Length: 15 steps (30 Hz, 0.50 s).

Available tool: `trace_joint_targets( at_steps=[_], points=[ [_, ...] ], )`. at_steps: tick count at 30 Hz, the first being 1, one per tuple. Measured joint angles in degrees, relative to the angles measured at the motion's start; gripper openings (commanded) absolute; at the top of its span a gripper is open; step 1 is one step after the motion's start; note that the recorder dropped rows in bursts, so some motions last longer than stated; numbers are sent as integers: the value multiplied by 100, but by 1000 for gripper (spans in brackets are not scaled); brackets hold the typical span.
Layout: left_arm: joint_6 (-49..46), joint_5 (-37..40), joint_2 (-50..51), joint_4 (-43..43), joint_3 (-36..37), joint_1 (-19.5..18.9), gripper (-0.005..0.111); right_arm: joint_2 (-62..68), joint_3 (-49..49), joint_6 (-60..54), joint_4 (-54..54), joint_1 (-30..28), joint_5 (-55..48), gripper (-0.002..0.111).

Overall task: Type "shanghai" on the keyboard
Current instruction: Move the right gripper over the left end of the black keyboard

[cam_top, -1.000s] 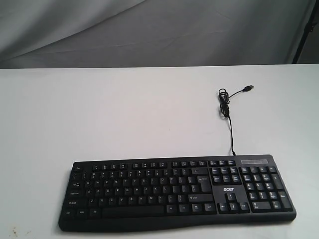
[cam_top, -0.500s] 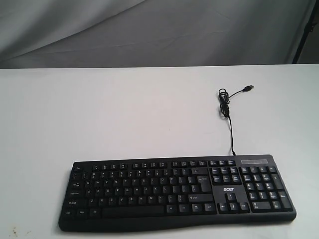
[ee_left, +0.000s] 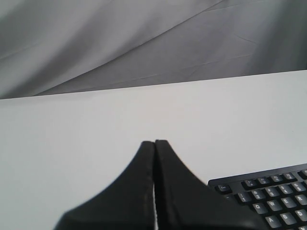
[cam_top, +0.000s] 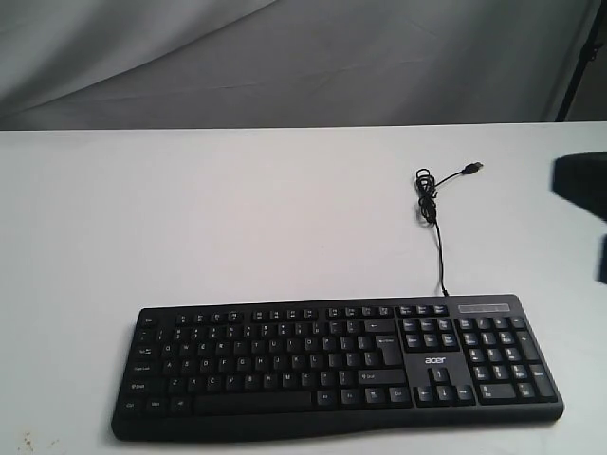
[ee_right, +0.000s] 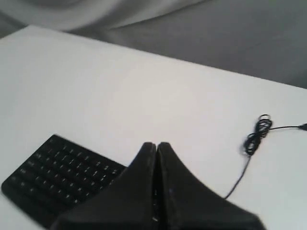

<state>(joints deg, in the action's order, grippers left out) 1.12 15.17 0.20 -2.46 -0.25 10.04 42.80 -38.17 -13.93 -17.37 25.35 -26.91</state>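
Your left gripper [ee_left: 154,143] and right gripper [ee_right: 156,144] are both pinched closed, empty; keyboard [cam_top: 332,365] lies near each, untouched.

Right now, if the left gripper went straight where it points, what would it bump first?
Probably the bare white table, not the keyboard, which sits off to one side of the left gripper, fingers shut. Depth is unclear, so it might pass over the table toward the grey cloth.
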Motion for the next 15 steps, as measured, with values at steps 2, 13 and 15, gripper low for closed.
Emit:
trace_joint_targets(
  at_steps=[2, 13, 15],
  points=[
    [0, 0, 0, 0, 0, 0, 0, 537, -226, 243, 350, 503, 106, 0],
    [0, 0, 0, 0, 0, 0, 0, 3108, -1509, 1836, 1834, 2576, 636, 0],
    [0, 0, 0, 0, 0, 0, 0, 3428, -1638, 1858, 1855, 2651, 650, 0]
  ],
)
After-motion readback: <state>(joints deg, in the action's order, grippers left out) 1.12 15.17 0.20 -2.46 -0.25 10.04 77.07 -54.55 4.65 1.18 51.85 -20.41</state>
